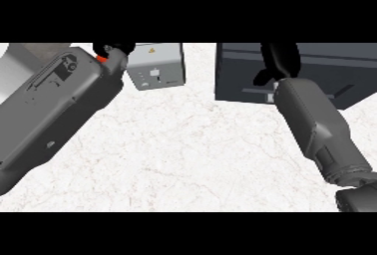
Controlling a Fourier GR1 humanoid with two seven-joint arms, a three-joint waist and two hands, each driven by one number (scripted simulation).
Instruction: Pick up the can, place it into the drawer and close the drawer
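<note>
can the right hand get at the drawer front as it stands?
Probably yes: the right hand already lies over the dark drawer unit, nothing between them. Whether it touches the front cannot be told.

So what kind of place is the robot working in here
Probably a kitchen counter: a white marbled worktop, a dark drawer unit at the back right, and a small grey box-shaped appliance at the back.

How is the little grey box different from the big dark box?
The grey box is light grey and smaller; the dark box is nearly black and much wider. The grey box carries a small yellow warning sticker; the dark box shows none. The right hand reaches over the dark box, while the left hand sits beside the grey one. Both stand on the white counter.
</note>
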